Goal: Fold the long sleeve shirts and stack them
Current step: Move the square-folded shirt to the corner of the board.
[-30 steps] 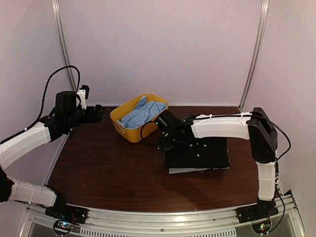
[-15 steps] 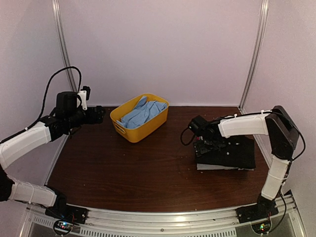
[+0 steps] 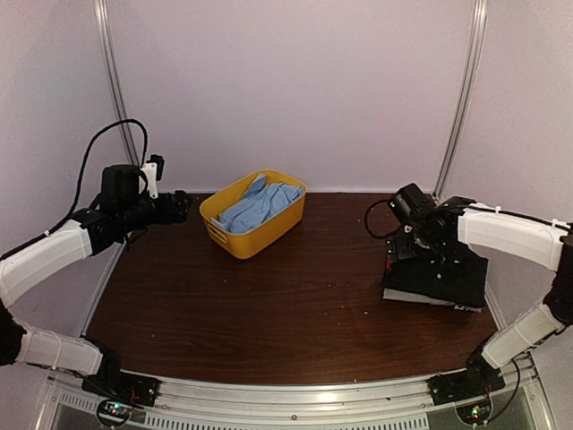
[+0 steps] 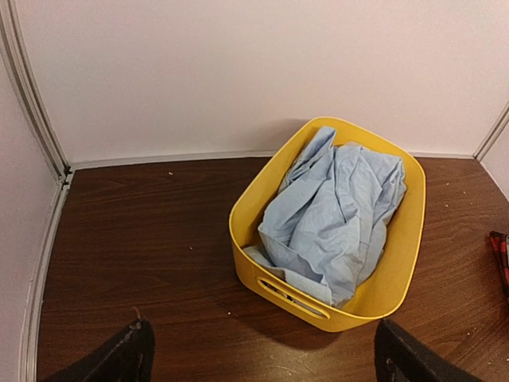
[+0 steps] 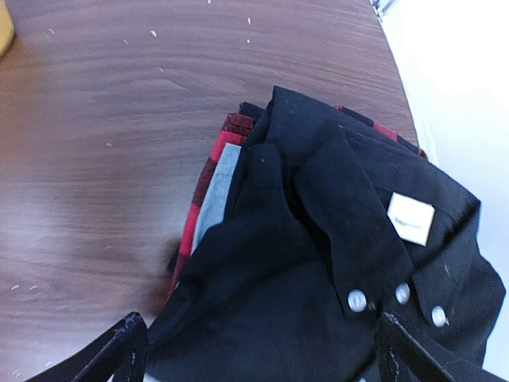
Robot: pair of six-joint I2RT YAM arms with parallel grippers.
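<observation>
Nearest, toward the right edge of the table (image 3: pixel 269 313), the black shirt (image 5: pixel 318 263) lies folded on top of a stack. A strip of pale grey shirt (image 5: pixel 213 195) and some red checked cloth (image 5: pixel 191 231) show under its left side. Its long axis runs roughly left to right across the table, and the buttoned collar seems to lie at the end toward the right edge. The right gripper (image 5: pixel 266 358) hangs over the stack's left part, fingers spread as wide as they go with nothing held; whether the tips touch the cloth cannot be told. Farther back, near the middle of the far edge, the yellow bin (image 4: pixel 358 318) holds the light blue shirt (image 4: pixel 334 215). It is crumpled, so no collar or sleeve tells which way it points. Its bulk follows the bin's long axis, slanting from near-left to far-right. The left gripper (image 4: pixel 266 362), equally wide and empty, hovers near the far left corner, aimed at the bin, which lies straight ahead of it to the right. By my reckoning that arm is the nearer one for lifting the blue shirt out.
</observation>
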